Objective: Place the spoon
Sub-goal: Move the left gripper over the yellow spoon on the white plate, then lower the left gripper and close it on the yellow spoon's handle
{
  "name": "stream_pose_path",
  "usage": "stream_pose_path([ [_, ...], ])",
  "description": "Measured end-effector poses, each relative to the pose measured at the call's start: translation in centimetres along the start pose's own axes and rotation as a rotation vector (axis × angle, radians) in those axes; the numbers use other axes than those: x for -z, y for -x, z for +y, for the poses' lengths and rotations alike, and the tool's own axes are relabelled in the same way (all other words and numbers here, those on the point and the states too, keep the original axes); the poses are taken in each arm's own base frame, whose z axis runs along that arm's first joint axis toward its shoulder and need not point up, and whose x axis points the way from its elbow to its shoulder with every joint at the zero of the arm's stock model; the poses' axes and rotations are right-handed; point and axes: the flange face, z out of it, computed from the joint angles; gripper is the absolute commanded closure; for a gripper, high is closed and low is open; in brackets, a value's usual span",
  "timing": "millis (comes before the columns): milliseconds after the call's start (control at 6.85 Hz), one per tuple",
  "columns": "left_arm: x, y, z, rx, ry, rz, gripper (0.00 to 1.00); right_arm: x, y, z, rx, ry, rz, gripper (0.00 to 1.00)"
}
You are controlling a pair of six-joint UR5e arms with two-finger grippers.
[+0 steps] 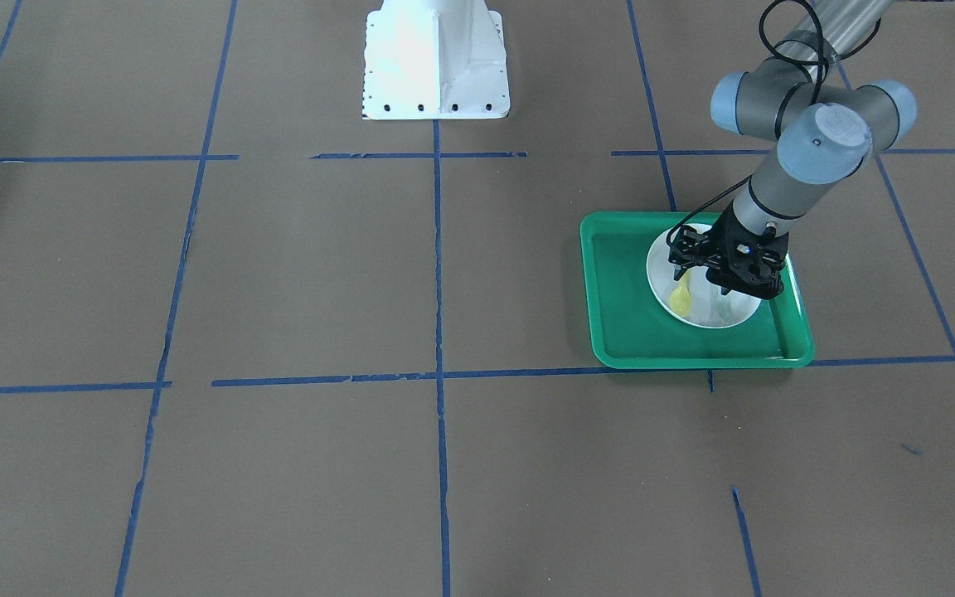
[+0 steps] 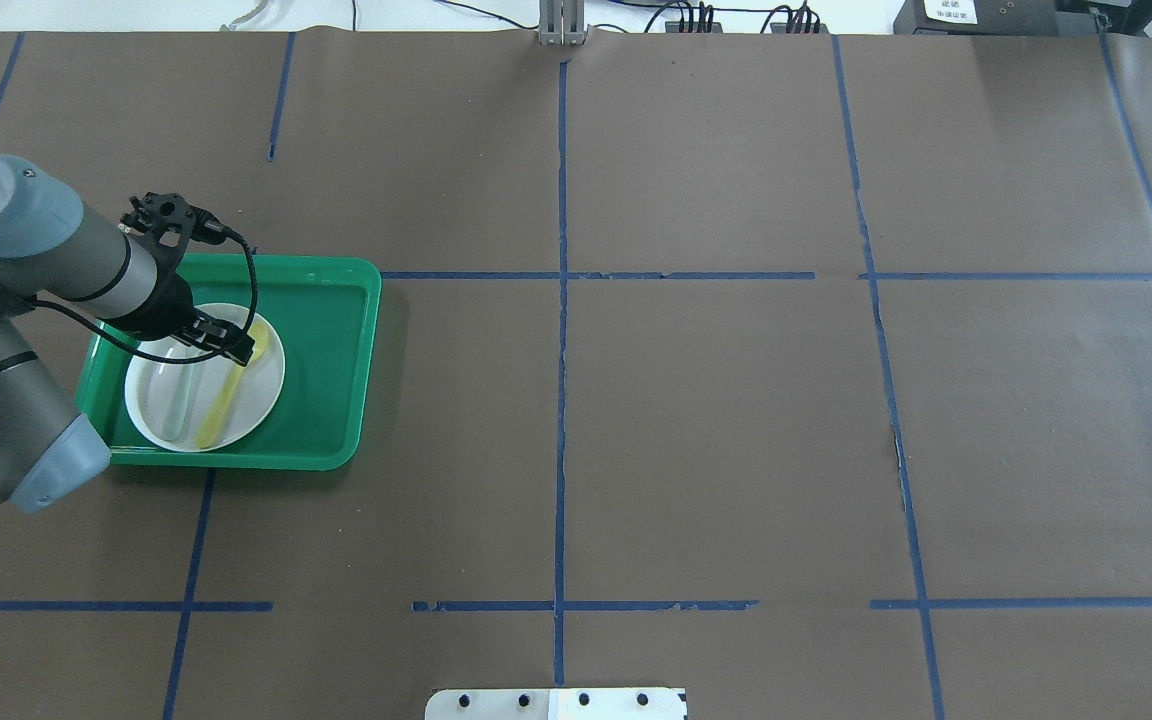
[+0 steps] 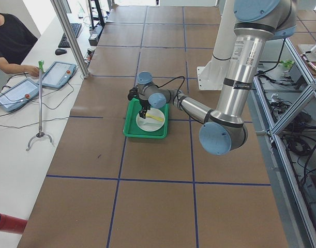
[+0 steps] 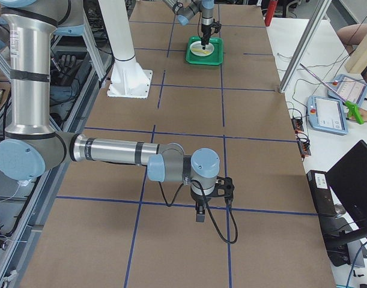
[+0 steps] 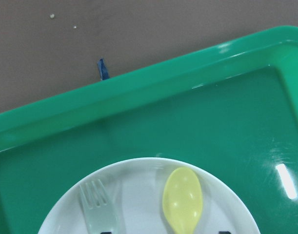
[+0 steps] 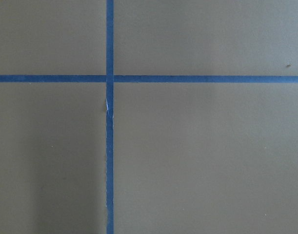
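The pale-yellow spoon point(image 2: 225, 387) lies flat on a white plate point(image 2: 256, 395) inside a green tray point(image 2: 326, 350). Its bowl points toward the tray's far rim. A translucent fork point(image 2: 176, 395) lies beside it on the plate. My left gripper point(image 2: 232, 347) hangs just over the spoon's bowl end and is open. In the left wrist view its dark fingertips point(image 5: 226, 231) show at the bottom edge, on either side of the spoon point(image 5: 183, 200). The spoon rests on the plate and is not held. My right gripper point(image 4: 199, 210) shows only in the exterior right view, low over bare table. I cannot tell whether it is open or shut.
The tray point(image 1: 627, 332) sits on brown paper marked with blue tape lines point(image 1: 438, 274). The robot's white base point(image 1: 436, 62) stands at the table's robot-side edge. The tray's raised rim point(image 5: 139, 92) runs past the plate. An operator with tablets point(image 3: 59, 75) is at a side desk.
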Motion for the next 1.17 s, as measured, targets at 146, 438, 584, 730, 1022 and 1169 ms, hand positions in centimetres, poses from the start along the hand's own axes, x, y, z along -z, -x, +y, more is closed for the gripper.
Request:
stream_pose_path([
  [146,-0.6,0.2,0.1,0.002,0.010,-0.003,0.25,0.0,0.0,0.0,0.000,0.000,0.000,0.00],
  [438,-0.9,-0.4,0.3,0.013,0.016,0.003,0.28,0.0,0.0,0.0,0.000,0.000,0.000,0.00],
  [584,-1.3,-0.8,0.5,0.019,0.025,0.008,0.29,0.0,0.0,0.0,0.000,0.000,0.000,0.00],
  [730,-1.7,-1.1,0.7,0.022,0.034,0.013,0.31,0.0,0.0,0.0,0.000,0.000,0.000,0.00],
  [1022,-1.9,-1.4,0.9,0.022,0.041,0.020,0.40,0.0,0.0,0.0,0.000,0.000,0.001,0.00],
  [1169,-1.9,-1.4,0.9,0.023,0.043,0.020,0.40,0.0,0.0,0.0,0.000,0.000,0.000,0.00],
])
